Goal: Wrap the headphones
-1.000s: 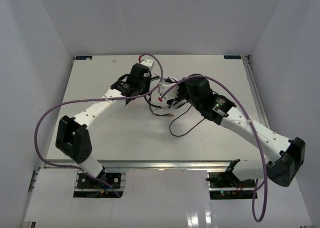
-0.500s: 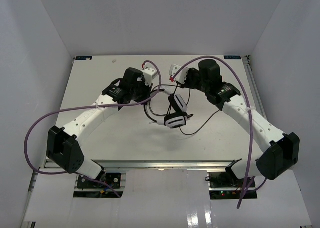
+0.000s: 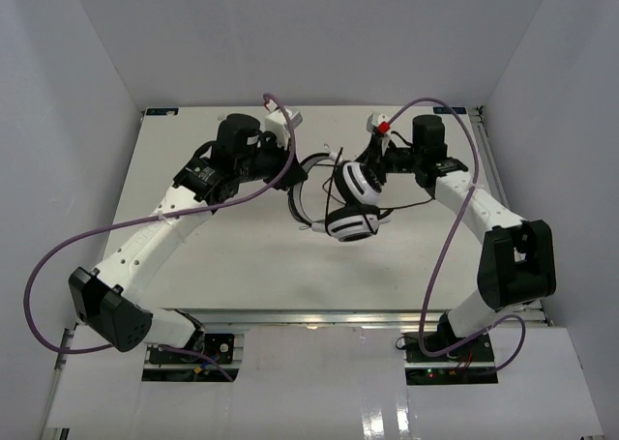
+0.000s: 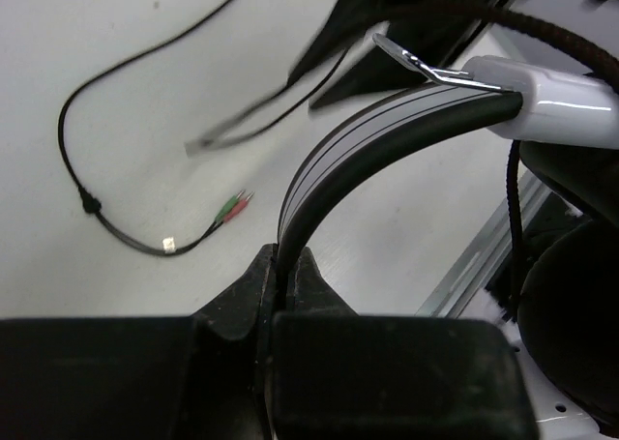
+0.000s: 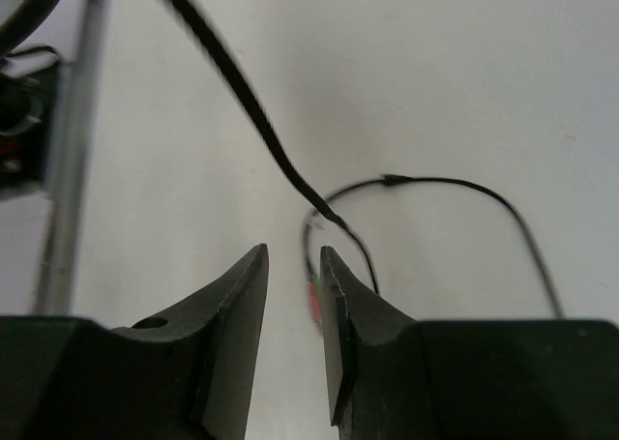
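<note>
Seen from above, 2 white-and-black robot arms reach inward over a pale surface [image 3: 242, 266]. The white-and-black headphones [image 3: 350, 203] are between them, at the middle of the surface and towards its far side. Their 2 round earcups [image 3: 356, 185] are stacked close together, and the white headband [image 3: 302, 200] curves out to the left.

The left gripper [image 3: 293, 174] meets that headband. In the left wrist view, the left gripper [image 4: 285, 266] is clenched on the edge of the headband [image 4: 387, 131], which rises from between the fingers and arcs up to the right into a glossy white fitting. A dark earcup [image 4: 571, 305] fills the lower right of this view. Beyond it, the thin dark cable [image 4: 73, 140] lies in a loose loop on the surface and ends in a small green-and-pink plug [image 4: 232, 206].

The right gripper [image 3: 372, 158] is just beyond the headphones, at their far right side. In the right wrist view, the right gripper [image 5: 292, 256] is released, its 2 black fingers standing a narrow gap apart with nothing between them. The cable [image 5: 261, 131] runs diagonally down from the upper left, passes just beyond the fingertips, and loops away to the right across the surface.
</note>
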